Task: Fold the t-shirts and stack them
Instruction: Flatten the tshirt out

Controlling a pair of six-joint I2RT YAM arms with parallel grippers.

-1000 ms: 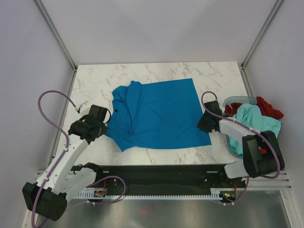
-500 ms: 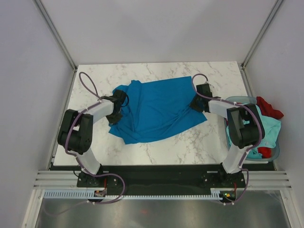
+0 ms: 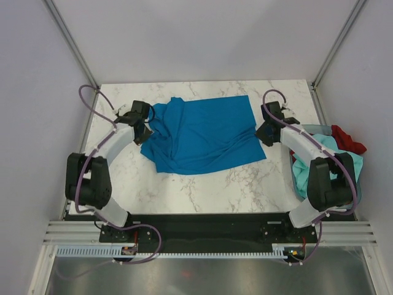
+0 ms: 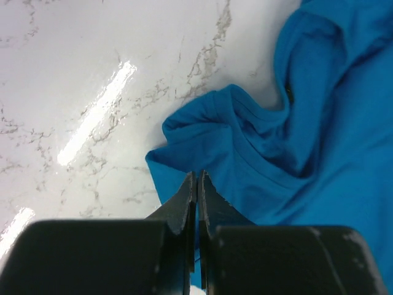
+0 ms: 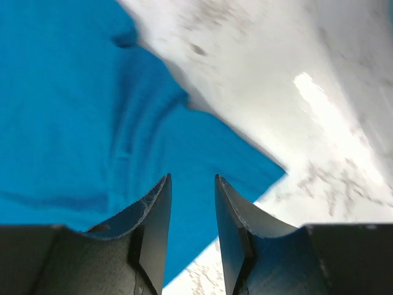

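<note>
A vivid blue t-shirt [image 3: 202, 135] lies rumpled across the middle of the marble table [image 3: 202, 196]. My left gripper [image 3: 145, 127] is at its left edge by the sleeve. In the left wrist view the jaws [image 4: 198, 175] are shut, pinching the blue fabric [image 4: 307, 153]. My right gripper [image 3: 263, 132] hovers at the shirt's right edge. Its fingers [image 5: 192, 178] stand apart over the blue cloth [image 5: 73, 110] with nothing between them. A pale mint-teal t-shirt [image 3: 322, 146] and a red t-shirt [image 3: 347, 138] lie bunched in the basket on the right.
The translucent grey-blue basket [image 3: 302, 129] sits at the table's right edge, close behind my right arm. Metal frame posts rise at the back corners. Bare marble shows in front of the blue shirt and behind it.
Both arms swung from the near side toward the back, dragging the blue shirt back. The right gripper's jaws have widened and let go of the cloth.
</note>
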